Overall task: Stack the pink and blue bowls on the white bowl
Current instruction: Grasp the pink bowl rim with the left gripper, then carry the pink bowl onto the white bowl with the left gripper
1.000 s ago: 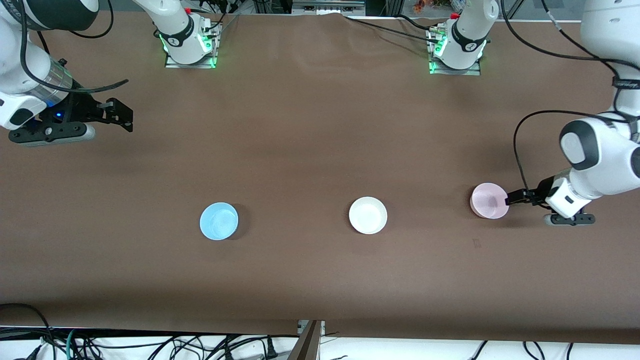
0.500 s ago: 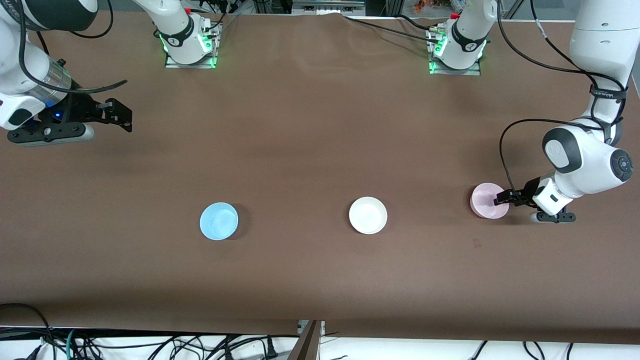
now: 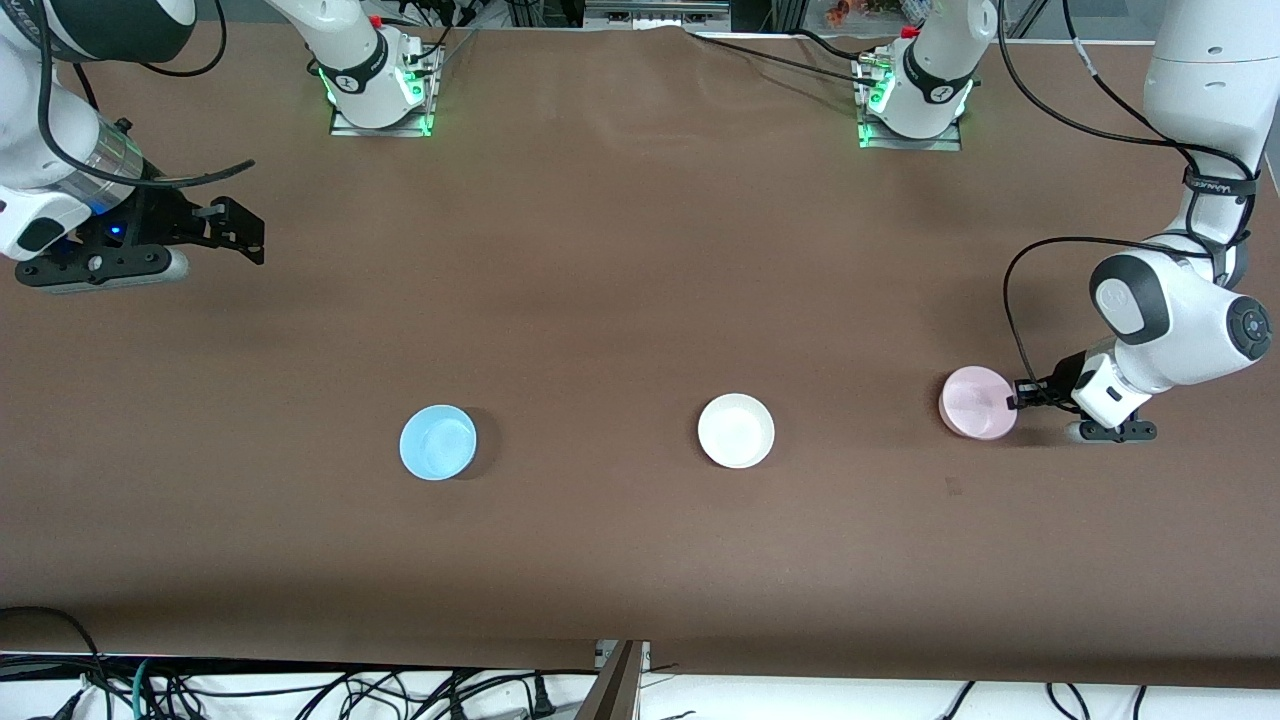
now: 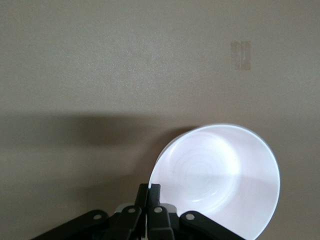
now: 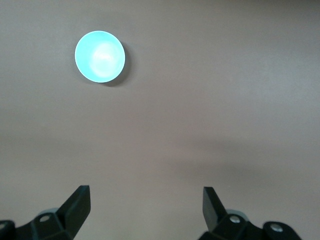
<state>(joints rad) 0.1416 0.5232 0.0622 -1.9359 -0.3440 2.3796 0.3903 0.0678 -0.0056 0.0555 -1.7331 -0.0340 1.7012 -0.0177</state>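
Fingers of the left gripper [image 3: 1018,398] are closed on the rim of the pink bowl [image 3: 975,401], near the left arm's end of the table [image 3: 620,300]. Lifting and carriage to the white bowl [image 3: 736,430] are required next. Right gripper [image 3: 240,225] waits, fingers wide; blue bowl [image 3: 437,442] untouched.

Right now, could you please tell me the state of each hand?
Left hand: closed on the pink bowl's rim.
Right hand: open, holding nothing, waiting above the table's right-arm end.

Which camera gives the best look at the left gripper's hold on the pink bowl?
The left wrist view: the left gripper is shut on the pink bowl's rim, seen close up. The front view shows the grasp small. The right wrist view shows neither.
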